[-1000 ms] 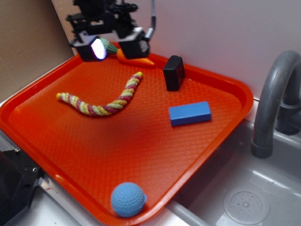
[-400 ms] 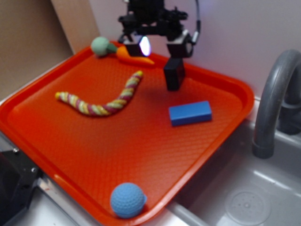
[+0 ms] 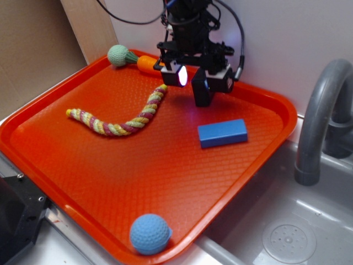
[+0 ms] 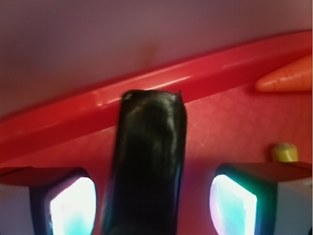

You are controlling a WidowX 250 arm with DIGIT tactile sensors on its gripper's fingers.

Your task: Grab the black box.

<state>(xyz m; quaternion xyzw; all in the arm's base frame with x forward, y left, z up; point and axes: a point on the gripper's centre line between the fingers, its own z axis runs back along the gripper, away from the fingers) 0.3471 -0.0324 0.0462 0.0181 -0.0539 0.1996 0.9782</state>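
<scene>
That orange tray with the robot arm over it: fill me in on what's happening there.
The gripper has come down over the black box, which stands near the far edge of the orange tray. The wrist view shows the jaws open, one on each side of the box, not yet closed on it. The blue block, rope toy, carrot toy and blue ball lie untouched.
</scene>
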